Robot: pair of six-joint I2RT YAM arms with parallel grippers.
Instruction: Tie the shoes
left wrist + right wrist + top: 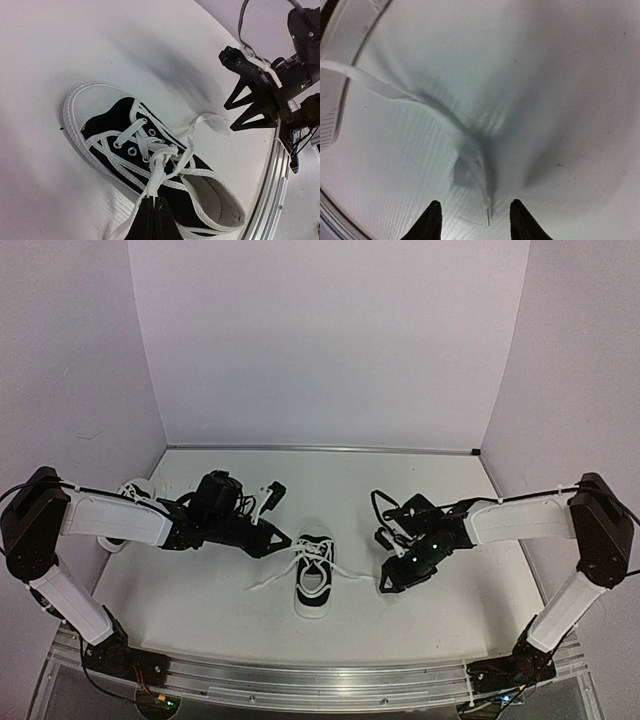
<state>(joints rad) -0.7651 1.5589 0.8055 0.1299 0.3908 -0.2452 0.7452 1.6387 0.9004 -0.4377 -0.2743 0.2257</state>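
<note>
Lying mid-table [200,615], one shoe [313,585] has its laces loose. Left gripper [153,201] jaws are pressed together, pinching a lace [159,167] near the eyelets. Right gripper [476,212] jaws are spread, with a lace end [470,160] on the table between them. Second shoe [133,496] sits far left, partly behind the left arm [115,520].

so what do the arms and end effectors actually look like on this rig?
The left arm and right arm have white boxy links between black joint housings. The left end effector and right end effector are black. The right one's two tapered fingers have triangular cut-outs. Black cables loop at the right wrist, and green lights glow on its housing.
</note>
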